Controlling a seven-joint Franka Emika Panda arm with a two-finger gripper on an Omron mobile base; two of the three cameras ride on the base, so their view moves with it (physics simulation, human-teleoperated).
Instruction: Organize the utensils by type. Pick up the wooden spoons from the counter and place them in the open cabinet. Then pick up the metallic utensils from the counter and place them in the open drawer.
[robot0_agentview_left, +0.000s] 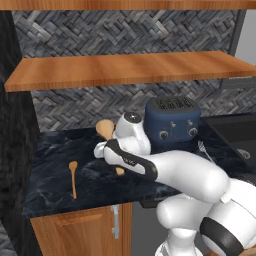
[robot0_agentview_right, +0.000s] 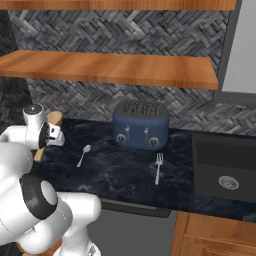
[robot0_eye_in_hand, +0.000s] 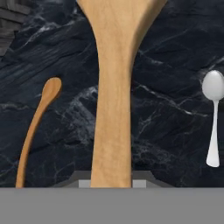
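Gripper: you hold it pinched on the large wooden spoon, lifted off the desk
Left behind: small wooden spoon near left, metal spoon by the toaster
Risk: your long spoon may twist or clip the shelf on its way to the cabinet

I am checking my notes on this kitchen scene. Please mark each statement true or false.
1. The tool is shut on the large wooden spoon. True.
2. The small wooden spoon lies on the counter. True.
3. The metal spoon lies inside the sink. False: it lies on the counter, left of the toaster.
4. A fork lies in front of the toaster. True.
5. The toaster is red. False: it is dark blue.
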